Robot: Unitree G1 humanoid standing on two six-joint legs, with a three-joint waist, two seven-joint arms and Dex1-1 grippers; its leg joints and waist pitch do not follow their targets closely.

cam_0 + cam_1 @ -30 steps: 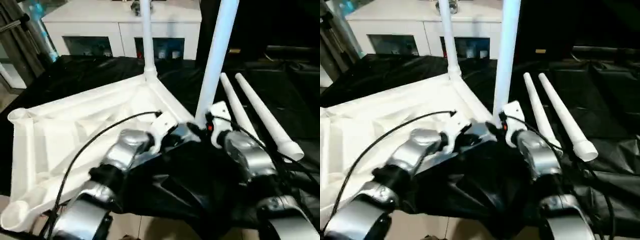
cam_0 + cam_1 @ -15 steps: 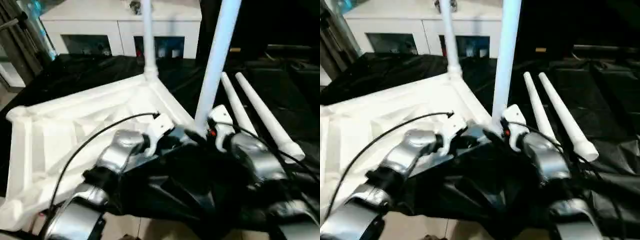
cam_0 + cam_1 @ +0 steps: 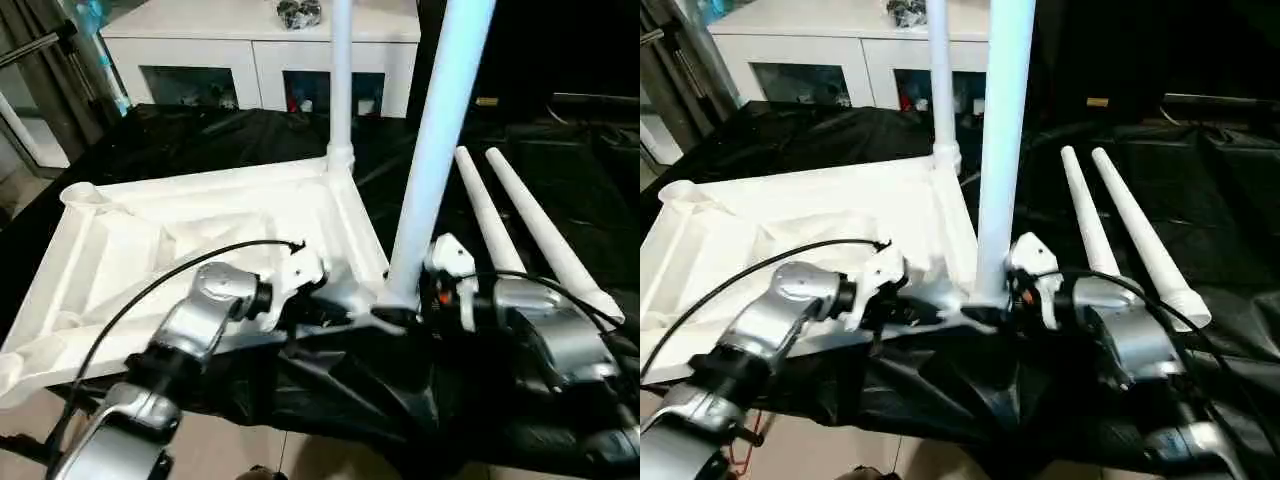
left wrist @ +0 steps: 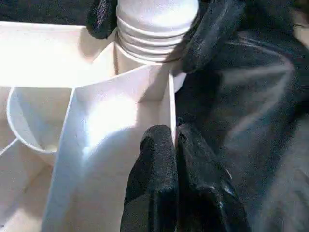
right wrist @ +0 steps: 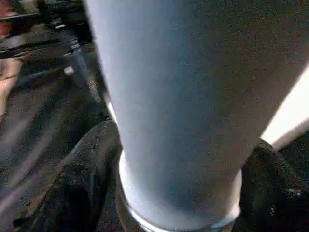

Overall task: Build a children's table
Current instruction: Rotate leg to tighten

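While the left hand (image 4: 173, 145) stays clenched on the upturned tabletop (image 3: 200, 240) rim, the right hand (image 5: 178, 193) has turned around the near-right leg (image 3: 435, 150), apparently screwing it in.

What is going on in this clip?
A humanoid robot is assembling a children's table. The white plastic ribbed tabletop lies upside down on a black cloth. One white tapered tube leg stands in the far corner socket. The right gripper has its fingers on either side of a second upright leg at the near corner, while the left gripper is shut on the tabletop's rim beside it. Two more legs lie on the cloth.
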